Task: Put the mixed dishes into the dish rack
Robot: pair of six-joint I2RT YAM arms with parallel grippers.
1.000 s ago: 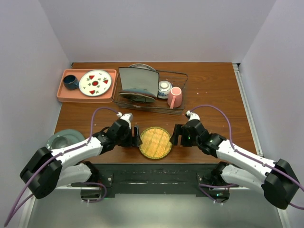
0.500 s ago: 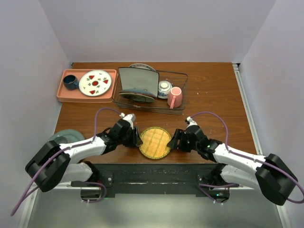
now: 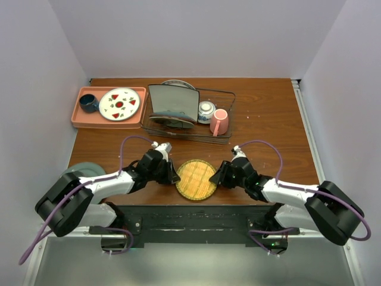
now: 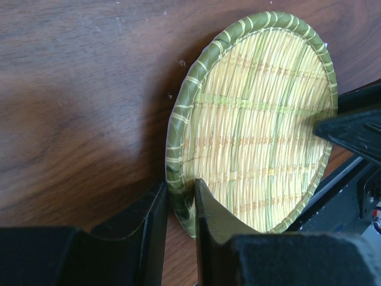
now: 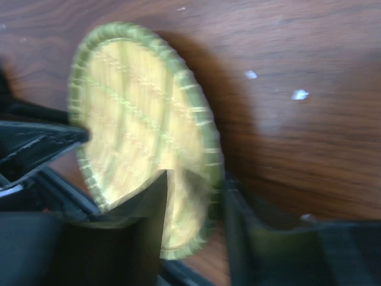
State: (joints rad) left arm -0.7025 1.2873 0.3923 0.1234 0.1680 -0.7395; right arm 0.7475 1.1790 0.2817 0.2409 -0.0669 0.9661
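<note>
A round woven bamboo plate with a green rim lies at the table's near middle. My left gripper is shut on its left rim, one finger inside and one outside. My right gripper straddles the right rim, jaws still apart; that view is blurred. The dish rack at the back holds a pink mug, a patterned bowl, an upright white square plate and a dark-rimmed plate. A pale green plate lies partly under my left arm.
A salmon-pink tray at the back left carries a white plate with red marks and a dark blue cup. Bare wood lies to the right of the rack. The table's near edge runs just below the woven plate.
Both grippers have moved in onto the woven plate's two sides and narrowed. The left one has closed on the rim; the right is still closing.
</note>
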